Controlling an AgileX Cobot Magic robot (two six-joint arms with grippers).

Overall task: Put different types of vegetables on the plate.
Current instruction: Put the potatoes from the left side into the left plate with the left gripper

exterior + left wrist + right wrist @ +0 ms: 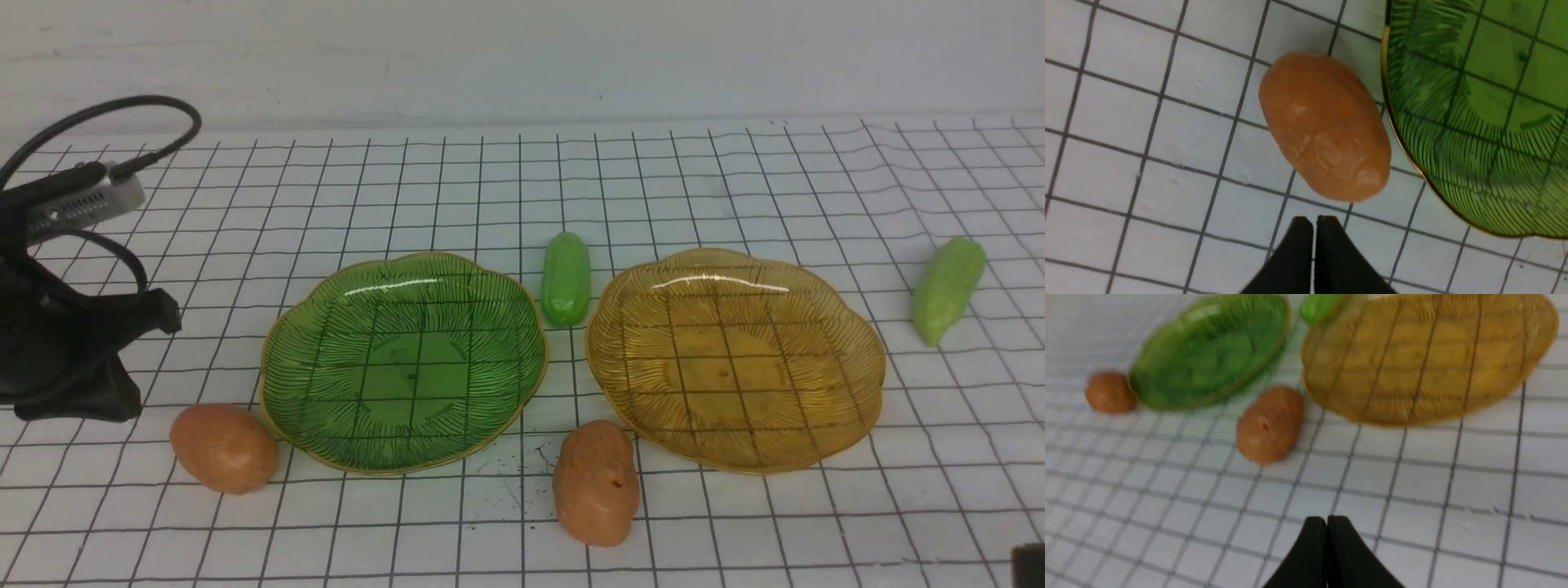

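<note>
On my feed the work surface is covered by a white sheet (735, 188) ruled with a black grid. It lies flat over most of its spread, with soft ripples (939, 147) toward the far right corner. Behind it I see a plain off-white wall (522, 57), faintly scuffed, with a pale unruled strip where it meets the sheet. The light is even and diffuse with only soft shadows, and I can make out small black flecks (522, 469) on the sheet near the front centre.

No readable text, label, brand or number shows anywhere.
</note>
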